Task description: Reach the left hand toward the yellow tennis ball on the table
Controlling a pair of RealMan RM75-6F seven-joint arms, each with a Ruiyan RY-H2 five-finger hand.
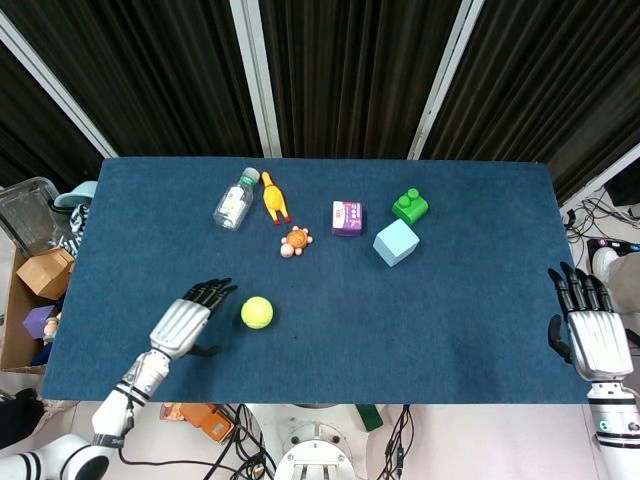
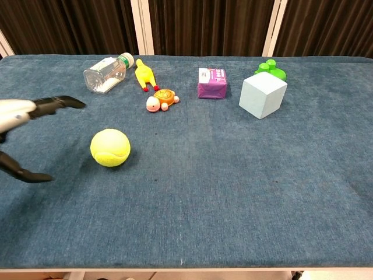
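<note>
Tennis ball (image 1: 257, 312), yellow, sits by itself on the near-left part of the counter (image 1: 470, 330), w/ bare blue cloth all round it. Nothing is touching it, so it can be reached from any side. It could roll if bumped.

Left hand (image 1: 184, 322) is just beside the ball, on the ball's left, not touching. Its fingers (image 1: 212, 290) are stretched out and spread, pointing past the ball's far-left side, and the thumb sticks out the other way. In the chest view the dark fingers (image 2: 58, 104) sit up high and the thumb sits low, w/ an open gap facing the ball (image 2: 110, 147). Looks like the hand is opened wide so the ball can fit in. It holds nothing.

Right hand (image 1: 585, 335) is far off at the right edge, flat, fingers spread, holding nothing. Prob. parked there to stay out of the way.

Other toys are at the back, well apart from the ball: a clear bottle (image 1: 235, 200) lying down, a yellow rubber chicken (image 1: 274, 198), a small orange toy (image 1: 294, 243), a purple box (image 1: 347, 217), a pale blue cube (image 1: 396, 242) & a green block (image 1: 410, 206).

Counter has a dark blue fuzzy cloth on top. Black curtains w/ white poles hang behind. Cardboard boxes and a clear bin (image 1: 28, 212) sit on the floor at left; cables at right.
</note>
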